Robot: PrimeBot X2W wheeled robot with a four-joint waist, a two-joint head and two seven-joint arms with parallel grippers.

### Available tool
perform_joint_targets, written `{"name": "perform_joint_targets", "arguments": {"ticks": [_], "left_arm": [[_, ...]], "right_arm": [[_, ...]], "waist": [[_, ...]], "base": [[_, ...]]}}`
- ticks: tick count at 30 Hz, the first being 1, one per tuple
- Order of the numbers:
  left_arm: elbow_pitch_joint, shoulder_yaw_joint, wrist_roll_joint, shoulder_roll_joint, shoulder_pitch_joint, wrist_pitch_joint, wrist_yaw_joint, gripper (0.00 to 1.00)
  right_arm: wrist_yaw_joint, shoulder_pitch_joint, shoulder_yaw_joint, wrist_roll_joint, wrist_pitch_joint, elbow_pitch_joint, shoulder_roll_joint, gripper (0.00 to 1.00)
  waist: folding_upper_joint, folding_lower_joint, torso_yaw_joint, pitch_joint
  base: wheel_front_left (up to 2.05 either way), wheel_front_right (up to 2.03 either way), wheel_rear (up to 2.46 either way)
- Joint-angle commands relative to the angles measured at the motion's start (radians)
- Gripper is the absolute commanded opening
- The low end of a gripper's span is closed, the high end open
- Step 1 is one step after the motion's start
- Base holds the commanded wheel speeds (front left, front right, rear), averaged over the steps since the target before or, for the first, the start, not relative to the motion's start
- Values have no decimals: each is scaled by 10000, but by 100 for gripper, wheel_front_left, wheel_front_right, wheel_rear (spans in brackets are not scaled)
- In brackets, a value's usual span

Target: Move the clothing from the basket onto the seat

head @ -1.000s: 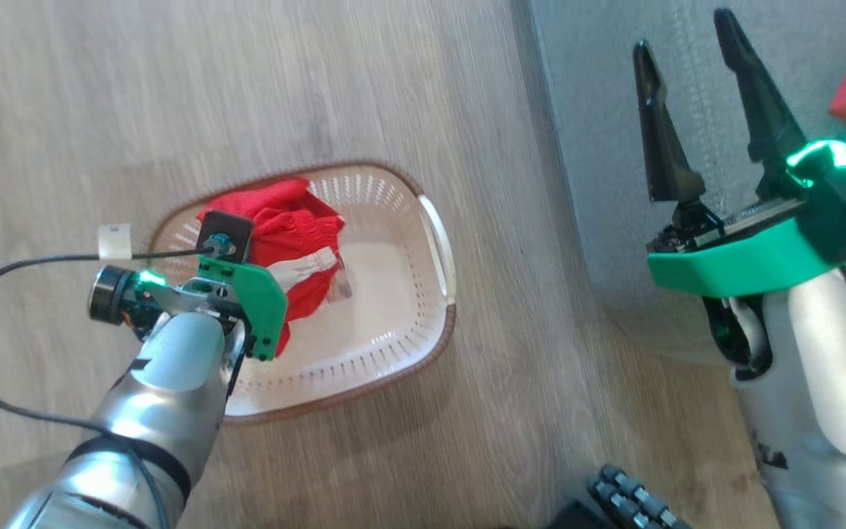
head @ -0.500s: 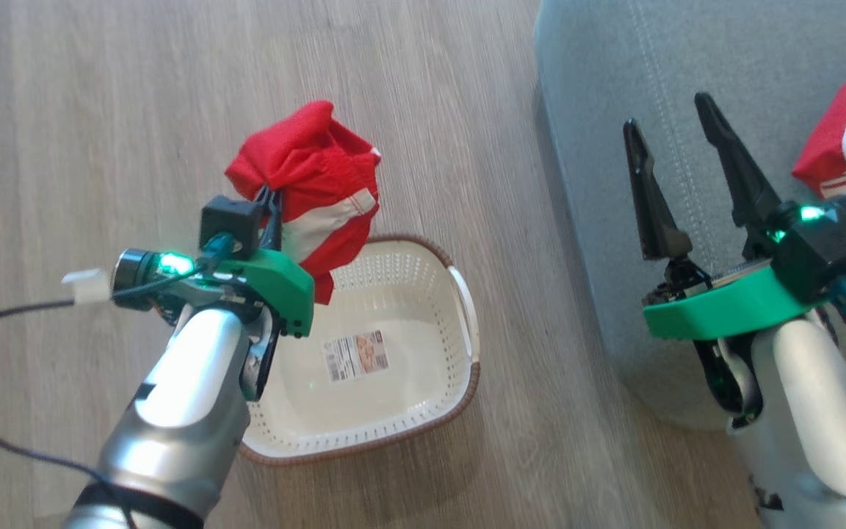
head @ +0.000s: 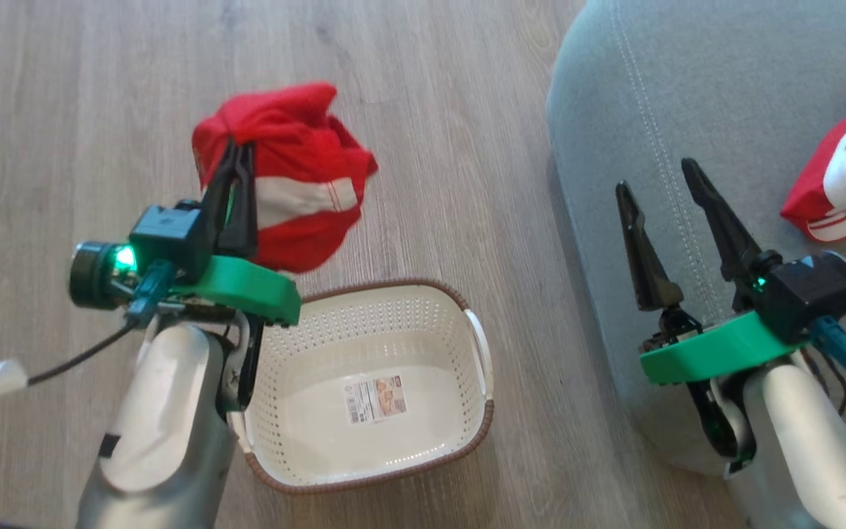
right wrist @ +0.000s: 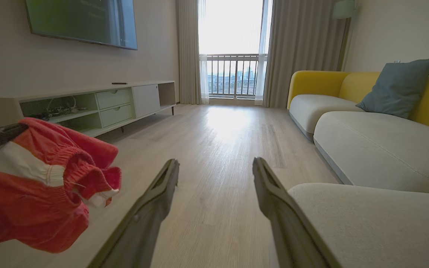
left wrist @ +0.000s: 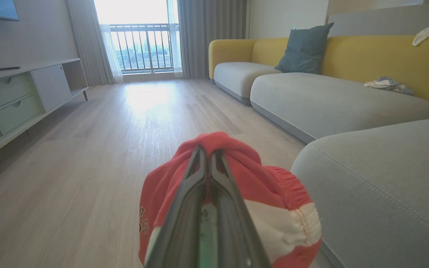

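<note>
Clothing [head: 298,184] clamped in left claw [head: 236,150], aloft beyond basket [head: 379,282]. Right claw [head: 654,176] fingers apart above seat [head: 724,88]; second garment [head: 834,176] lies there.

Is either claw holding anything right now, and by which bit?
The left gripper pinches the red clothing by a bunched fold at its top. The right gripper is open and empty.

Pale wood-plank floor [head: 430,110] carries a small cream perforated plastic basket [head: 371,323] w/ brown woven-look rim, upright, near but not touching the big grey-green fabric sofa cushion [head: 687,88] w/ pale stitched seam. On the cushion, at head view's right edge: crumpled red fabric garment [head: 841,184] w/ white bands.
</note>
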Motion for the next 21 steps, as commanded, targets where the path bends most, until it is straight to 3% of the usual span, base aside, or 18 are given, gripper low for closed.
{"name": "perform_joint_targets", "arguments": {"ticks": [1, 11, 21], "left_arm": [[-665, 436, 130, 47, -240, -123, -37, 0], [-3909, 1260, 356, -258, 368, -123, -205, 0], [-4788, 432, -161, -271, 412, -124, -479, 0]], "right_arm": [[-2, -39, 216, 57, -63, -285, -39, 100], [-2, 214, 568, 104, -63, 18, -212, 100], [-2, 372, 690, 85, -63, 111, -174, 100]], "waist": [[-1, 1, 53, -93], [-1, 1, 56, -586], [-1, 1, 114, -753]], "base": [[0, 0, 0], [0, 0, 0], [0, 0, 0]]}}
